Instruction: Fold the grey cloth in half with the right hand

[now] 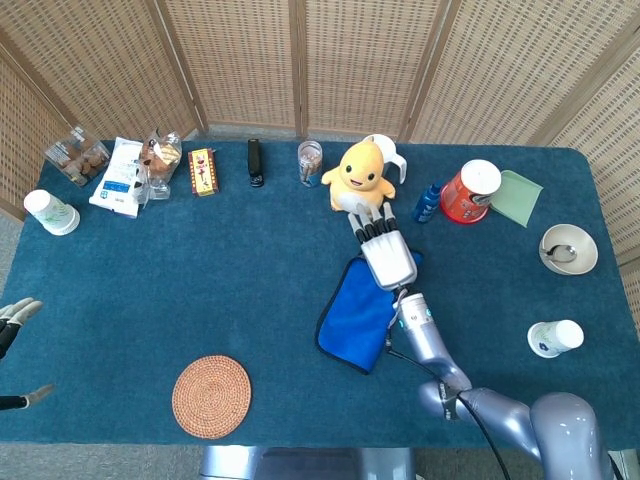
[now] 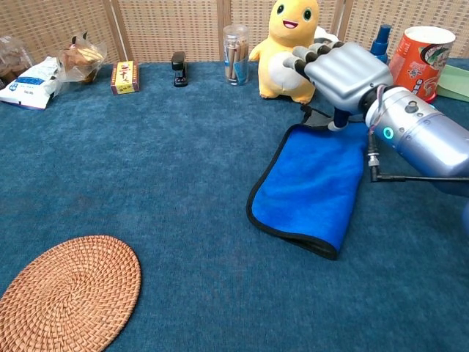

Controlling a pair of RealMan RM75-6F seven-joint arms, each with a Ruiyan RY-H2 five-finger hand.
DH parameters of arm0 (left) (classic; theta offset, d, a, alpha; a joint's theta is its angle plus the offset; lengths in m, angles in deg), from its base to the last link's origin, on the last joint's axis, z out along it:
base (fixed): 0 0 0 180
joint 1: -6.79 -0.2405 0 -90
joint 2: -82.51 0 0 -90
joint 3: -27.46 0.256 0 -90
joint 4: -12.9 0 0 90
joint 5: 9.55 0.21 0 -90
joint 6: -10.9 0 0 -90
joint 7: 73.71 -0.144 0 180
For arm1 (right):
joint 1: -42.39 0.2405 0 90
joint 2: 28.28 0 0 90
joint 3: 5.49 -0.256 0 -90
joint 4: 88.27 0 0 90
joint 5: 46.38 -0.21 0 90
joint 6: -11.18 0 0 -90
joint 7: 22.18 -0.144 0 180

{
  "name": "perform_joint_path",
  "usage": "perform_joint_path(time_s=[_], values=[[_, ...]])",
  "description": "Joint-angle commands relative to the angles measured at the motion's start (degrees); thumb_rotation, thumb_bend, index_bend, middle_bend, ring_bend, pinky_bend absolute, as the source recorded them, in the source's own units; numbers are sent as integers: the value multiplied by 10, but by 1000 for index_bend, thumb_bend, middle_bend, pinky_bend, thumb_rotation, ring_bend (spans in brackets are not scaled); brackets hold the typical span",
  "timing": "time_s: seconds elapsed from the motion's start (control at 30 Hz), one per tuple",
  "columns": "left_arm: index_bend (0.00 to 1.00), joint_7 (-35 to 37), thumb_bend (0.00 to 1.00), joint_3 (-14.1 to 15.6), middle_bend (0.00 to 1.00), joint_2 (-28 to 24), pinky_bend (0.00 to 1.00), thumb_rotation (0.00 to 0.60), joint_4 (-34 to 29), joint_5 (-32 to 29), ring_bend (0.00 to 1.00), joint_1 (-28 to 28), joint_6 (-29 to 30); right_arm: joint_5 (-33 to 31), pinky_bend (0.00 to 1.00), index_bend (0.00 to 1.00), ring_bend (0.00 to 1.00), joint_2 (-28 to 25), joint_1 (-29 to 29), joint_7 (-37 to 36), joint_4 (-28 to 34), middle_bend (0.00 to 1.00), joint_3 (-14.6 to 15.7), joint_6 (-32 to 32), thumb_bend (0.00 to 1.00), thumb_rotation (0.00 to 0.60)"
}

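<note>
The cloth (image 1: 360, 318) lies folded right of the table's middle, its blue face up with a dark hem (image 2: 315, 183). Only a thin grey sliver shows at its far edge. My right hand (image 1: 388, 255) hovers over that far end, palm down and fingers stretched out toward the yellow plush toy (image 1: 358, 175). In the chest view the right hand (image 2: 344, 73) has its thumb pointing down at the cloth's far corner, and nothing is gripped. Fingertips of my left hand (image 1: 12, 318) show at the far left edge, spread wide around nothing.
The yellow toy (image 2: 289, 44) stands just beyond the fingertips. A blue bottle (image 1: 427, 203) and a red cup (image 1: 470, 192) are to its right. A woven coaster (image 1: 211, 396) lies front left. A bowl (image 1: 568, 250) and a paper cup (image 1: 553, 338) sit far right; snacks line the back left.
</note>
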Motion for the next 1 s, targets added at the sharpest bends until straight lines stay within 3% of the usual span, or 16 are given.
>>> perform_joint_path(time_s=[0.03,0.43,0.77,1.0], values=[[0,0,122,0,0,0,0,600,0,-1,0,1,-1,-2,178,0,0,4,6,3,-4,0,-4,2,0,600],[0,6,122,-2,0,0,0,600,3,-7,0,4,-8,-20,178,0,0,15,29,20,-11,0,-25,5,0,600],[0,13,122,-1,0,-1,0,600,6,-6,0,5,-11,-28,179,0,0,51,47,26,-62,0,-46,41,0,600],[0,18,121,-3,0,-1,0,600,11,-11,0,9,-18,-21,179,0,0,62,54,14,-83,0,-43,52,0,600]])
